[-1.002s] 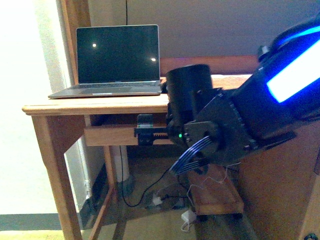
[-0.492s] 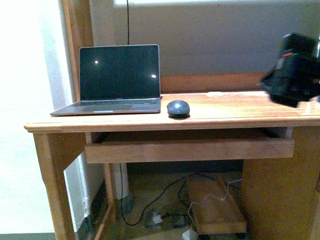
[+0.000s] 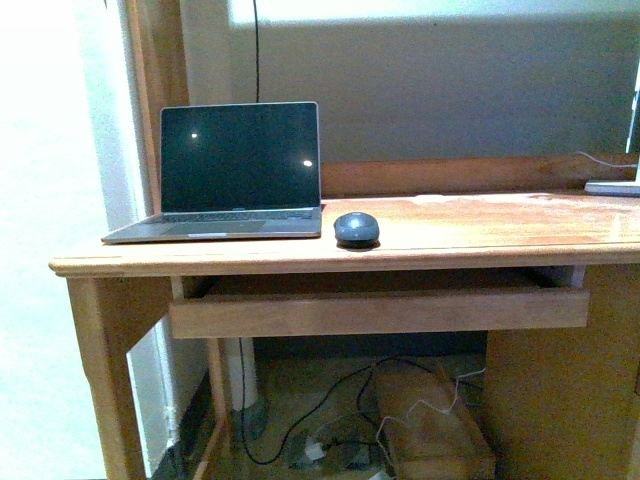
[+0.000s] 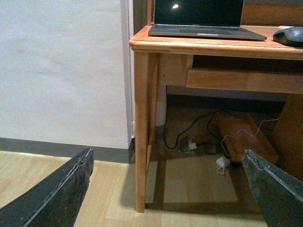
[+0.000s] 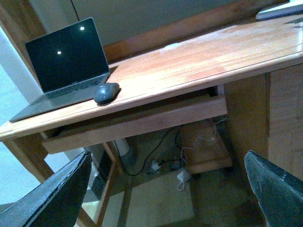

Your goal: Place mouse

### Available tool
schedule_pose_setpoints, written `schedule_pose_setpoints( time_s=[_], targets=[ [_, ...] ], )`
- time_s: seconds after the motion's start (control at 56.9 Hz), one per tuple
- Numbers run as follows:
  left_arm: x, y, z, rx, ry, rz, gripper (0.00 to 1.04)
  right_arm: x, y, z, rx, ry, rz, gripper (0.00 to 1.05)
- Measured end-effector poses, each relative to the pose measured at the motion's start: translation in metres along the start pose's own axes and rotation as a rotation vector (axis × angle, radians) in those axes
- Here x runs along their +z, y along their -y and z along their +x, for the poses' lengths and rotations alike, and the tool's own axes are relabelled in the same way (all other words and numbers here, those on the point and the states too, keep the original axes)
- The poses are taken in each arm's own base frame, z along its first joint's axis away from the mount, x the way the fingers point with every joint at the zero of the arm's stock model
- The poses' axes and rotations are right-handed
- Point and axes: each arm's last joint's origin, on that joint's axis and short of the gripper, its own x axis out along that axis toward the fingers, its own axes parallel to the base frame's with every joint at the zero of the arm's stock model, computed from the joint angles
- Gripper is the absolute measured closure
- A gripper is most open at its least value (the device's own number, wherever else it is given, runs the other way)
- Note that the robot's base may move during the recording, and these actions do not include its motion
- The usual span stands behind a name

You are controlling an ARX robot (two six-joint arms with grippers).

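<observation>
Front view: mouse (image 3: pixel 356 229) sitting on the wooden desk (image 3: pixel 480 232), just beside the front right corner of the open laptop (image 3: pixel 228 175), near the front edge. Looks light, rigid, smooth matte dome, so probably a bit slippery; best pinched across the two long sides, low down, not on the rounded top. Neither arm visible here. Pull-out tray (image 3: pixel 380 308) under the desktop, cables on the floor (image 3: pixel 330 440) below.

Left wrist view: left gripper (image 4: pixel 165 187) released, fingers spread wide, holding nothing, hanging low and well apart from the desk. Pale wall to one side, wood-look floor.

Right wrist view: right gripper (image 5: pixel 170 187) also spread wide and empty, off the desk. Desktop flat, glossy, plenty of bare wood beside the mouse. Something white at the far desk corner (image 5: pixel 279 9), too cropped to identify.
</observation>
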Motion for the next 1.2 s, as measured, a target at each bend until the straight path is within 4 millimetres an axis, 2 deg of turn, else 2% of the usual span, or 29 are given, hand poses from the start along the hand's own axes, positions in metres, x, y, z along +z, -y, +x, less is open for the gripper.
schedule_pose_setpoints(
  time_s=[0.106,0.141,0.229,0.334,0.475,0.651,0.756,0.862,1.196],
  targets=[
    [0.0,0.0,0.0,0.0,0.0,0.0,0.08,-0.017,0.008,-0.002,-0.003,-0.033,-0.019,0.08],
    [0.0,0.0,0.0,0.0,0.0,0.0,0.08,-0.02,0.011,-0.002,-0.062,-0.045,-0.068,0.12],
    [0.0,0.0,0.0,0.0,0.0,0.0,0.08,-0.027,0.021,-0.005,-0.149,-0.066,-0.217,0.27],
    [0.0,0.0,0.0,0.0,0.0,0.0,0.08,-0.033,0.031,-0.007,-0.157,-0.073,-0.291,0.44],
    [0.0,0.0,0.0,0.0,0.0,0.0,0.08,-0.037,0.04,-0.009,-0.158,-0.069,-0.318,0.67],
    [0.0,0.0,0.0,0.0,0.0,0.0,0.08,-0.044,0.051,-0.011,-0.165,-0.07,-0.332,1.01],
    [0.0,0.0,0.0,0.0,0.0,0.0,0.08,-0.045,0.056,-0.012,-0.133,-0.072,-0.335,1.02],
    [0.0,0.0,0.0,0.0,0.0,0.0,0.08,-0.045,0.064,-0.014,-0.174,-0.065,-0.336,1.02],
    [0.0,0.0,0.0,0.0,0.0,0.0,0.08,-0.058,0.07,-0.016,-0.172,-0.067,-0.337,1.02]
  ],
)
